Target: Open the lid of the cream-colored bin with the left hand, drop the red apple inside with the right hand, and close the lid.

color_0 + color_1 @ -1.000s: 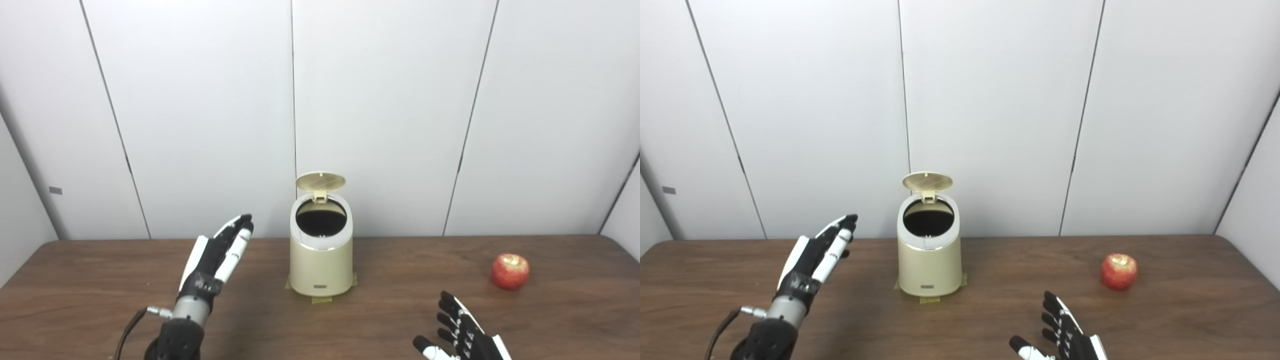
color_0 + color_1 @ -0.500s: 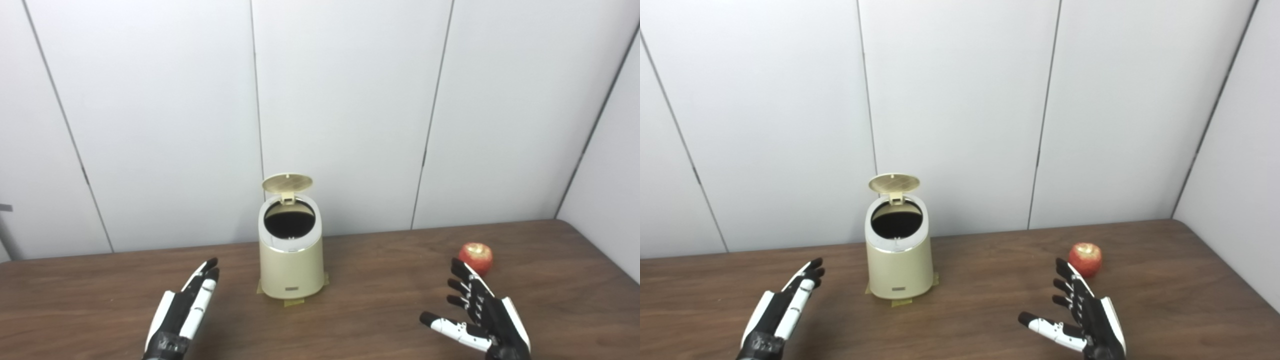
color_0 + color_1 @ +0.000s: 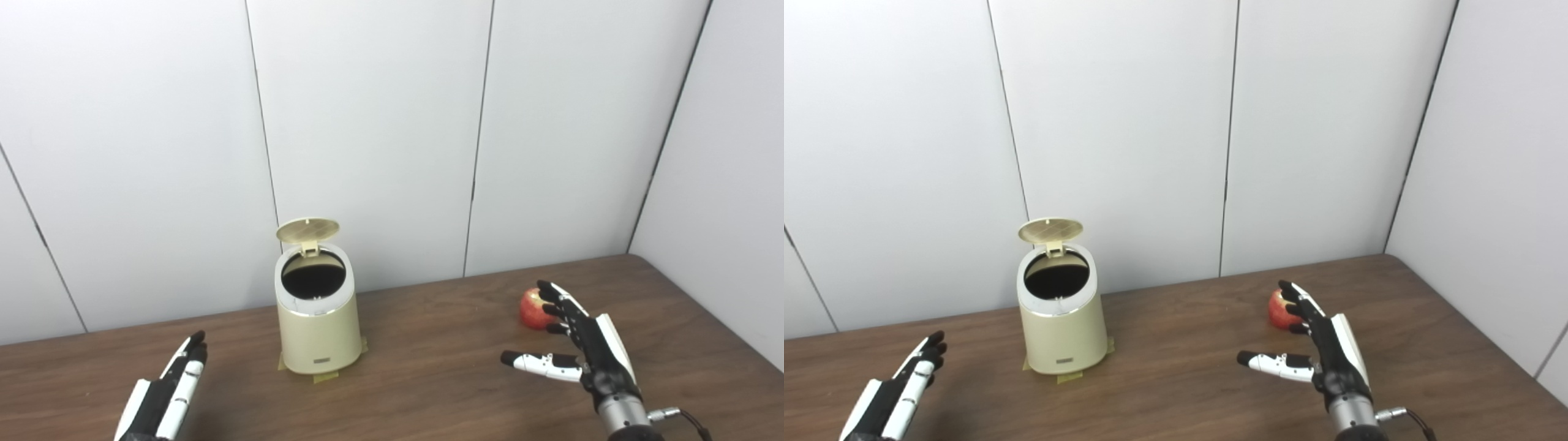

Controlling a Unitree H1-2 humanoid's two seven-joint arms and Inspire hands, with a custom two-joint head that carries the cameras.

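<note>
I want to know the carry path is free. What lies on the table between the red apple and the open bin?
Only bare table lies between the apple and the bin, clearest in the left eye view. The open right hand is at the apple's near side.

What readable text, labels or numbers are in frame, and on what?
No legible text anywhere.
Small dark plate low on the front of the cream bin: too small and blurred to read.
Red apple, table, both hands and wall panels: no markings visible.

Bright, even overhead light, soft faint shadows on the table (image 3: pixel 429 367), fine detail slightly blurred, no glare.
</note>
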